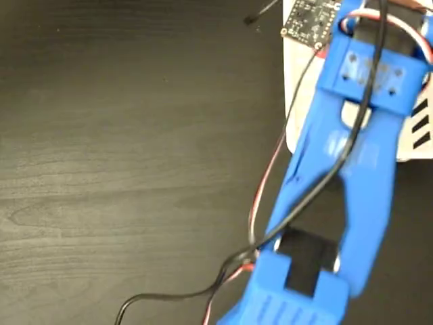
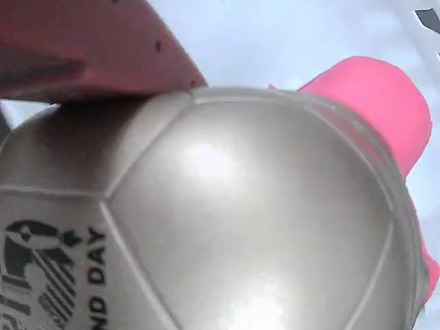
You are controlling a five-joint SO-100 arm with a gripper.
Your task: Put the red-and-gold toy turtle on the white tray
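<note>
Turtle (image 2: 227, 220) filling the wrist view, pincer finger (image 2: 82, 51) pressing its shell, apparently holding it.
Tray (image 1: 413, 145) lying beneath; next, opening and releasing.

Arm (image 1: 352, 169) over tray (image 1: 414, 128) at fixed view's right; turtle (image 2: 227, 220) above tray, wrist view.

The counter (image 1: 122, 156) was a dark, nearly black wood-grain surface that filled most of the fixed view, its grain running in long horizontal streaks. Soft light fell across it from above and left a pale, hazy sheen over the middle and lower left, while the upper left corner stayed darker. No walls, floor or windows showed in either view, and the wrist view gave only a pale, blurred backdrop.
</note>
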